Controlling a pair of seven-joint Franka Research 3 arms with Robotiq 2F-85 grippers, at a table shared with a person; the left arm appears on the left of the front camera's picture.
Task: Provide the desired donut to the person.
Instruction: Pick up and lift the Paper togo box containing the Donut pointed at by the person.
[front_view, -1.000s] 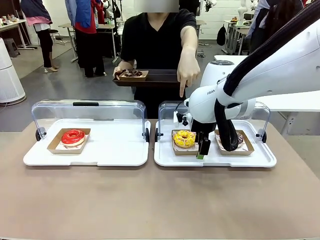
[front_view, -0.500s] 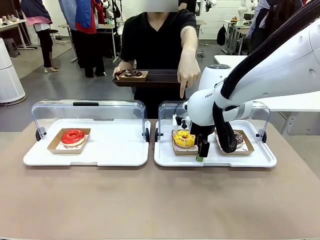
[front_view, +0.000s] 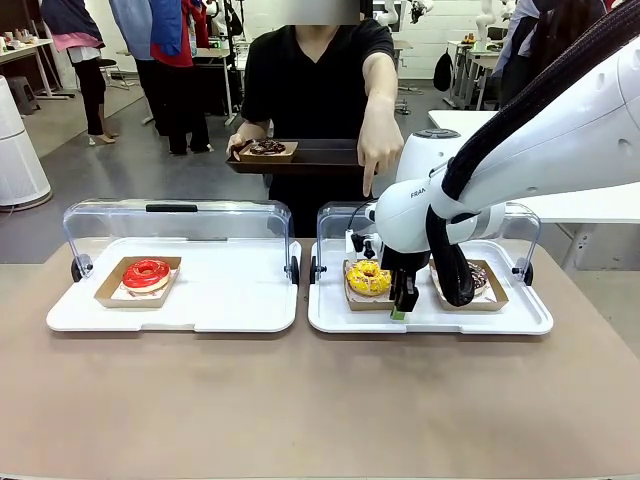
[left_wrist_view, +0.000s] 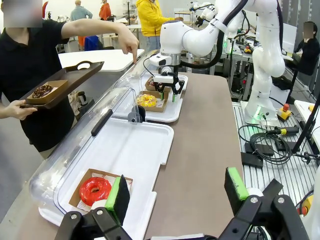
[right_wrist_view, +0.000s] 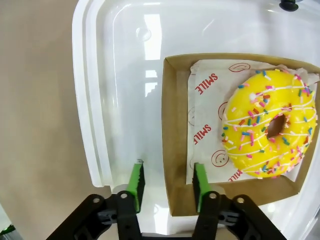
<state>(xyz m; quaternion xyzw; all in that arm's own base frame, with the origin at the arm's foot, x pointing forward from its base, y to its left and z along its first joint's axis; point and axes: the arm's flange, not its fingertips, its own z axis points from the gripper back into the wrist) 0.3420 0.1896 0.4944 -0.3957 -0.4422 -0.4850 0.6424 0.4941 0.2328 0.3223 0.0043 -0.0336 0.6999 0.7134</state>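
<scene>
The person (front_view: 315, 75) in black points a finger (front_view: 368, 186) down at the yellow sprinkled donut (front_view: 367, 277) in its cardboard tray (right_wrist_view: 174, 125). Their other hand holds a dark serving tray (front_view: 320, 158) carrying a chocolate donut (front_view: 265, 147). My right gripper (front_view: 400, 298) hangs low at that cardboard tray's near side. In the right wrist view, the right gripper (right_wrist_view: 167, 182) straddles the cardboard wall, one green pad (right_wrist_view: 135, 182) outside and one inside, with gaps on both sides. My left gripper (left_wrist_view: 176, 192) is open and holds nothing, above the near table edge beside the red donut (left_wrist_view: 95, 190).
Two white trays with raised clear lids sit side by side: the left one (front_view: 230, 300) holds the red donut (front_view: 147, 273), the right one (front_view: 480, 320) holds the yellow donut and a chocolate donut (front_view: 480, 277) partly behind my arm. Bare brown table lies in front.
My right gripper's jaws have narrowed around the cardboard tray's wall, and the gripper has lowered slightly. The person keeps pointing. The left arm is still.
</scene>
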